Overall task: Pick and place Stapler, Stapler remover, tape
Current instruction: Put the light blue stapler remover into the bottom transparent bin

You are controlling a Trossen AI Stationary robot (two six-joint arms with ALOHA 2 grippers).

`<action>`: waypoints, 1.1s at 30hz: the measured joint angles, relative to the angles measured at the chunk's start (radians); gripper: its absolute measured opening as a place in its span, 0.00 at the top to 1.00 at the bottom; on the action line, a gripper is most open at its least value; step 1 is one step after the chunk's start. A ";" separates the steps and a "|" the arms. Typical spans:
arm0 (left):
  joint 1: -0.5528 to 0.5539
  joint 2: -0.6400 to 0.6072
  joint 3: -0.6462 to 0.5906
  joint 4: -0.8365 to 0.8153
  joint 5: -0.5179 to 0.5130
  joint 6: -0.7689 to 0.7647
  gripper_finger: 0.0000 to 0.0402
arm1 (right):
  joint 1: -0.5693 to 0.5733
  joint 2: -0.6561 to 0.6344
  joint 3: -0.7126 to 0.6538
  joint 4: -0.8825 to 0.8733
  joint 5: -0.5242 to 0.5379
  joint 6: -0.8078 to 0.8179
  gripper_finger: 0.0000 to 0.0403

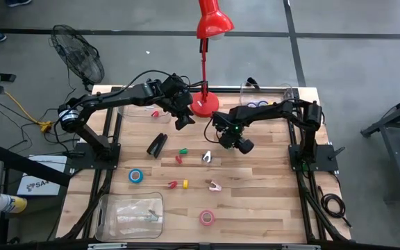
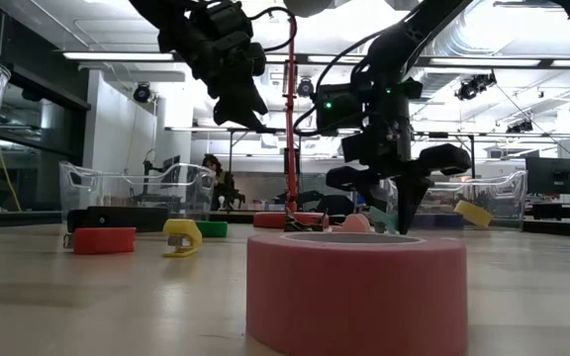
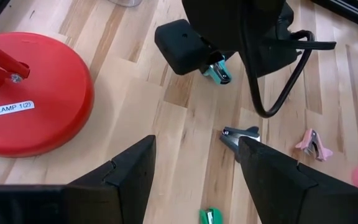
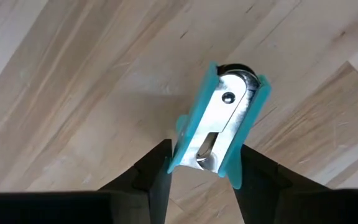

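the right gripper [image 4: 201, 165] pinches a teal staple remover [image 4: 219, 124] on the table beside the red lamp base [image 1: 204, 105], presumably for carrying, while the left gripper [image 3: 194, 165] waits wide-jawed there.

a white label on the red lamp base [image 3: 36, 106] reads "lamp 1(2)".

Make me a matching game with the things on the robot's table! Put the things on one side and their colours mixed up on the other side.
Things:
1. stapler
2. lamp base
3. tape roll nearest the front table edge
4. staple remover between the right end effector's fingers

Colours:
A. pink
B. teal
C. black
D. red

Pairs: 1-C, 2-D, 3-A, 4-B
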 joint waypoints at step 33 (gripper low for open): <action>-0.003 0.000 0.000 0.032 0.002 -0.076 0.44 | 0.000 -0.160 -0.001 -0.031 0.102 0.176 0.75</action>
